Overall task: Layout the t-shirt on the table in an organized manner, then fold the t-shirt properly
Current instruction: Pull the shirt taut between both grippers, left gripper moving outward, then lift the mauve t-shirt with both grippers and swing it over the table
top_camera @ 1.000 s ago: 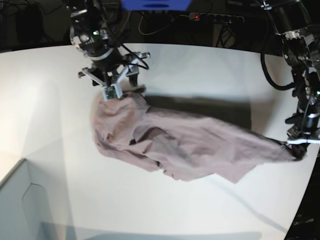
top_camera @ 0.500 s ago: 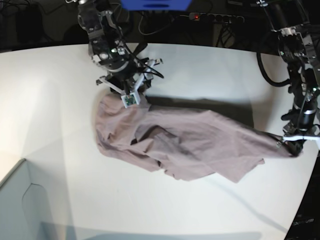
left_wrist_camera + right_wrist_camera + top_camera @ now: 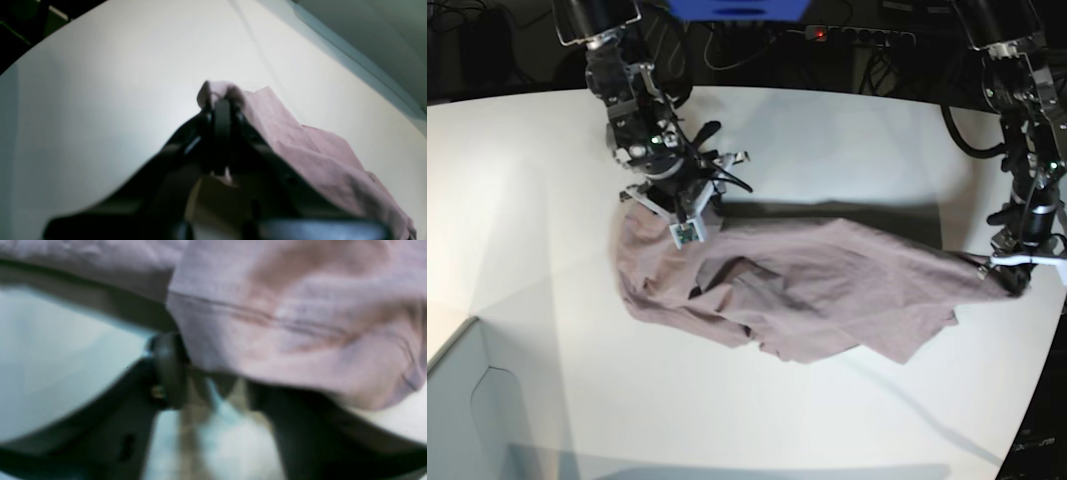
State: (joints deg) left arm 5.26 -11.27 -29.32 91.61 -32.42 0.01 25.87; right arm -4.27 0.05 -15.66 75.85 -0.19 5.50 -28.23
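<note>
The t-shirt (image 3: 797,290) lies crumpled and stretched across the middle of the table (image 3: 527,200), a long wrinkled band running from far left to right, bunched and doubled over itself at the left, tapering to a pulled corner at the right; it is not yet laid flat.

The left gripper (image 3: 1017,268), at the right edge of the scene, is closed tight on that tapered corner; the left wrist view shows a tuft of fabric (image 3: 220,91) pinched between its dark jaws, the rest of the cloth trailing off to one side.

The right gripper (image 3: 685,222) has come down at the far-left corner of the shirt over the last second; before, it stood over the bunched upper edge, and now it sits lower and further right, pressed onto the far edge of the cloth; its jaws have been narrowing during that time. In the right wrist view a hemmed fold (image 3: 267,320) hangs over and between the dark fingers (image 3: 166,370), yet the picture is too blurred to say whether the jaws have actually closed on it; I cannot tell.

By my reading this is a re-grip on the far hem; with two holds well apart, the shirt could be pulled taut and spread, which the layout step needs first; folding is far off.
</note>
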